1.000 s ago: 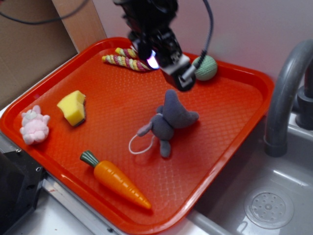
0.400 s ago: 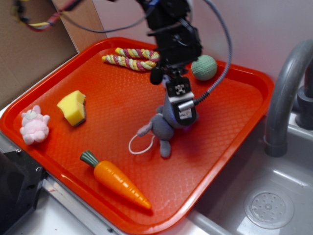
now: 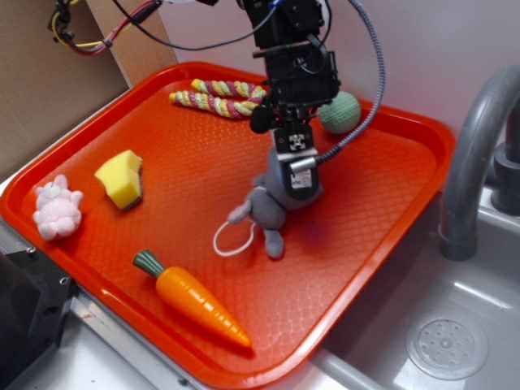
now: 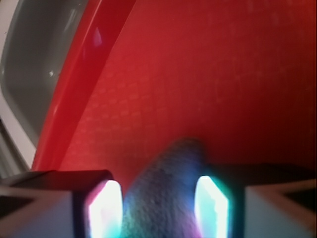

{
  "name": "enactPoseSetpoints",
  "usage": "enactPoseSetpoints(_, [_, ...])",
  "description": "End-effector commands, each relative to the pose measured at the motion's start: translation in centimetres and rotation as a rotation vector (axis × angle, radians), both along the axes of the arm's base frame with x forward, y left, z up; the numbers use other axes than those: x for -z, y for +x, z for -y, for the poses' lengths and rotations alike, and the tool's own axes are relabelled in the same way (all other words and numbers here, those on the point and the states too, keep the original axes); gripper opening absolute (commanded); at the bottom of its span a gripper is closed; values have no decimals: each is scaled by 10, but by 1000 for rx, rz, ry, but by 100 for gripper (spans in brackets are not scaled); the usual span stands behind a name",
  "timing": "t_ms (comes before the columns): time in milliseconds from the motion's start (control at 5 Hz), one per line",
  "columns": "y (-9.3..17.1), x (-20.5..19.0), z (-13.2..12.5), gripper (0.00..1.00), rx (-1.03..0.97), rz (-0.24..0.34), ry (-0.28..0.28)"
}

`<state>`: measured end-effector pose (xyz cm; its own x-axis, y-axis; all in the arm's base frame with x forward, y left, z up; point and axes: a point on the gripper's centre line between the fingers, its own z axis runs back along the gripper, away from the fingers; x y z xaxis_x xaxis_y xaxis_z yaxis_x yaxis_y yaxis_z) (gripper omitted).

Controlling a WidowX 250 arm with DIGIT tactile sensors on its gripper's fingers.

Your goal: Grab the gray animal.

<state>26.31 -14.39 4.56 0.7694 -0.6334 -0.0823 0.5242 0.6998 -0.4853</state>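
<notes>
The gripper (image 3: 294, 185) is right down on the gray animal (image 3: 272, 208), which lies near the middle of the red tray (image 3: 406, 146). In the exterior view the toy's body runs from about 2 o'clock, under the gripper, down to 8 o'clock, where a stubby limb and the white cord loop (image 3: 231, 240) trail off. The gripper sits over the 2 o'clock end, the head and ears.

In the wrist view a rounded gray piece of the gray animal (image 4: 166, 193) pokes up between the two lit fingers (image 4: 105, 210), one at 9 o'clock of it and one at 3. No gap shows on either side, so the jaws are clamped on it. That straddle is what counts: the toy is already between the fingers, so lifting looks like the next move.
</notes>
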Motion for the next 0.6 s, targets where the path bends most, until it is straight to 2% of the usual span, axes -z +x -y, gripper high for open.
enactPoseSetpoints(0, [6,-53,-12,0,-111,137,47])
enactPoseSetpoints(200, [11,-86,-19,0,-282,239,214])
enactPoseSetpoints(400, [-4,-136,-29,0,-534,363,414])
